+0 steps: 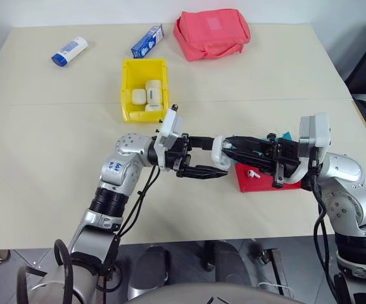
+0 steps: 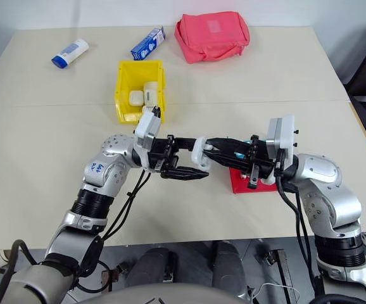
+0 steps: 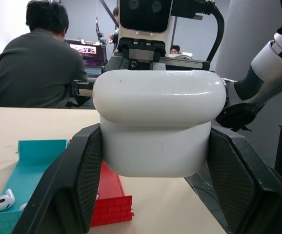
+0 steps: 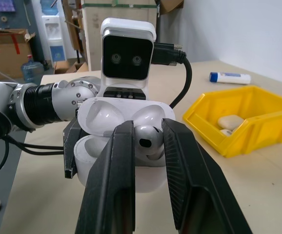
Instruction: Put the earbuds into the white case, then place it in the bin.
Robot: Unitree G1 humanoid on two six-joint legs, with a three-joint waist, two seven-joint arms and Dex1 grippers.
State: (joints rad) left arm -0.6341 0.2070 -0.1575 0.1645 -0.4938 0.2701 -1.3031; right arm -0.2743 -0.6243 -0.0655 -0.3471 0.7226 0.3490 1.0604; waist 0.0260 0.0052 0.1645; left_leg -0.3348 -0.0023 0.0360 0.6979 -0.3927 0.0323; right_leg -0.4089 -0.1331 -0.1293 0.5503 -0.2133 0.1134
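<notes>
Right now the left gripper [image 1: 202, 158] is clamped on the white case [image 4: 124, 146], lid flipped open, held above the worktop [image 1: 44, 158]. Directly opposite, the right gripper [image 4: 143, 141] pinches an earbud [image 4: 148, 141] at the case's mouth. Released off its socket, it could tumble out; pushing hard could twist the case loose. Beyond the left gripper waits the bin [image 1: 127, 88].

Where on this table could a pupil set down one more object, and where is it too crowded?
Free: the bare stretch left of the yellow bin, and the right side beyond the pink pouch. Crowded: the middle front, where both grippers meet at the white case above the red tray.
</notes>
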